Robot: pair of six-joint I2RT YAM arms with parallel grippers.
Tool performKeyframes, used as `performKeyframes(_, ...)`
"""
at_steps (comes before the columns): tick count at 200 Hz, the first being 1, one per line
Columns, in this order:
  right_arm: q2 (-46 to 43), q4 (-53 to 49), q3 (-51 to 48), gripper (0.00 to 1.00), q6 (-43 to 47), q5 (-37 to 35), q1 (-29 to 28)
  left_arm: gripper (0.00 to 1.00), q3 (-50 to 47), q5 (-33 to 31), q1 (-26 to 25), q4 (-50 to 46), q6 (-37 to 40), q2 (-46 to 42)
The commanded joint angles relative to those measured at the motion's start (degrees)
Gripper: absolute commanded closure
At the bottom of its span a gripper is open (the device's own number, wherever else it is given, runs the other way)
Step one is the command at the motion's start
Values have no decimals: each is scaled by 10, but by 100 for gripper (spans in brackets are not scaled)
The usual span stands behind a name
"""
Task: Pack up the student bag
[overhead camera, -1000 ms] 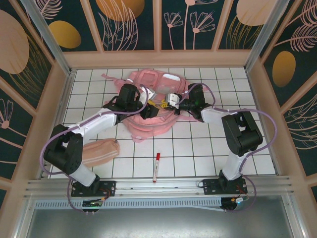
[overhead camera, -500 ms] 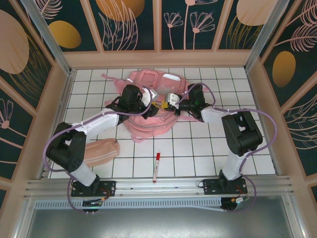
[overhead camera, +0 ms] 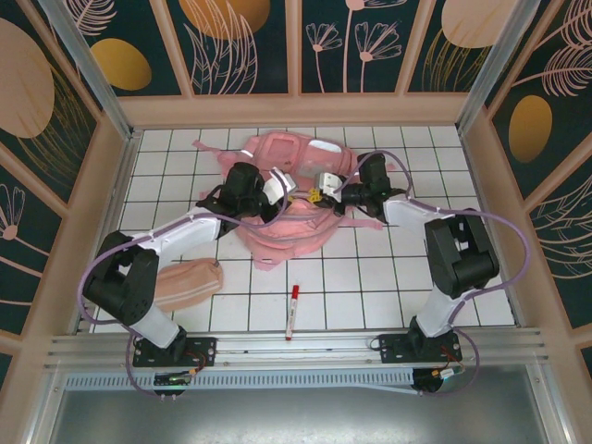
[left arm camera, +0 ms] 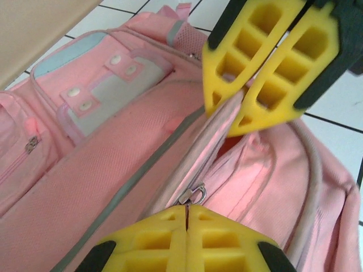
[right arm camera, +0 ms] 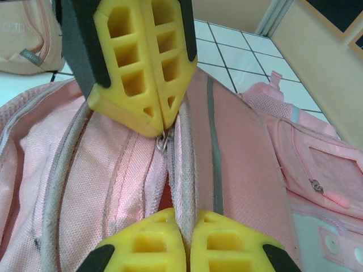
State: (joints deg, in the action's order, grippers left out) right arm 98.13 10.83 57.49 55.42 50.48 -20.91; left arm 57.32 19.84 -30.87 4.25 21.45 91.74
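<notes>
While tight — both jaws on student bag (overhead camera: 285, 237)

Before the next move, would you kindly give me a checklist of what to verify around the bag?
1. Left gripper shut on zip pull: ok.
2. Right gripper pinching bag edge beside the zip: ok.
3. Opening wide enough for packing: not ok, just a narrow gap.
4. Pen and pouch packed: not ok, both lie on the table.
5. Zip track ahead free of snags: cannot tell.
</notes>
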Motion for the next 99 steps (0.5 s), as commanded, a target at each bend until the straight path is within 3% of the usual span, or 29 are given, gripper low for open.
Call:
performKeyframes(1, -38, -57, 19, 100, 41, 31, 20, 100, -11, -18, 40, -44, 16, -4)
performKeyframes(25, -47, -108, 20, 100, 74, 13, 37, 100, -12, -50, 81, -31, -8, -23)
performKeyframes(57, -73, -87, -8, 100, 53, 23, 67, 100, -19, -139, 132, -60, -14, -12)
performKeyframes(83, -76, -91, -13, 100, 54, 28, 76, 100, -27, -115, 147, -49, -1, 0)
performKeyframes(99, -77, -81, -16, 100, 47, 29, 80, 100, -20, -44, 147, -75, 46, 19)
